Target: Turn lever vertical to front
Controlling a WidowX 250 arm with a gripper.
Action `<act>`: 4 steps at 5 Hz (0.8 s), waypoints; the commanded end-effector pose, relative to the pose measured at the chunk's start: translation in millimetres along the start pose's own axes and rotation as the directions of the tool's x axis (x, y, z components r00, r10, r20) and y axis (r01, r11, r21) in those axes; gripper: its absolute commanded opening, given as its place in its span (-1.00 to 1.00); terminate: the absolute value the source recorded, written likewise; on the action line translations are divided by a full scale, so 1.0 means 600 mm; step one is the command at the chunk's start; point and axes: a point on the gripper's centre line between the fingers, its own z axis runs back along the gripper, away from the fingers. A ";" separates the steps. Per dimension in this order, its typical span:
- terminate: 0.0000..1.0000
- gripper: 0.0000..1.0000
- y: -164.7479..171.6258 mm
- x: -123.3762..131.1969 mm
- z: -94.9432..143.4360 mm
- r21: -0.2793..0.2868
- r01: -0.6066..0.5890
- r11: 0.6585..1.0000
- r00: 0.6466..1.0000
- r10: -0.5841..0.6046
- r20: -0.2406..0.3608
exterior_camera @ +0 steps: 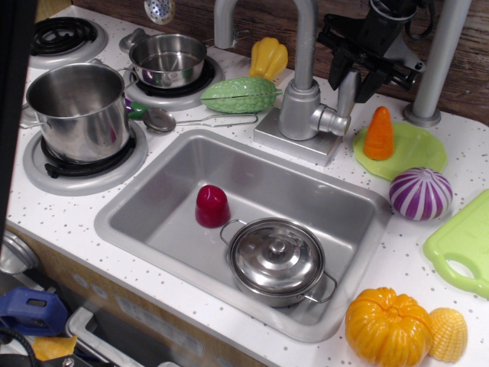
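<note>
The lever [345,98] is a short silver-grey rod standing upright from a stubby hub [328,121] on the right side of the faucet body. My black gripper [350,78] comes down from the top right. Its two fingers straddle the lever's rounded tip and are closed in against it. The tip is partly hidden between the fingers.
The tall faucet spout [306,46] rises just left of the lever, and a grey pole [435,61] stands to its right. An orange carrot [379,134] stands on a green plate [416,149] close by. The sink [153,229] holds a red cup [212,206] and a lidded pot [276,260].
</note>
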 end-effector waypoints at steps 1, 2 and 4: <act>-1.00 -1.00 -0.004 -0.024 0.061 -0.006 -0.076 0.997 0.997 0.076 0.017; -1.00 -1.00 -0.006 -0.042 0.064 -0.006 -0.094 0.996 0.996 0.094 0.005; -1.00 -1.00 -0.005 -0.059 0.044 -0.043 -0.107 0.993 0.994 0.107 0.001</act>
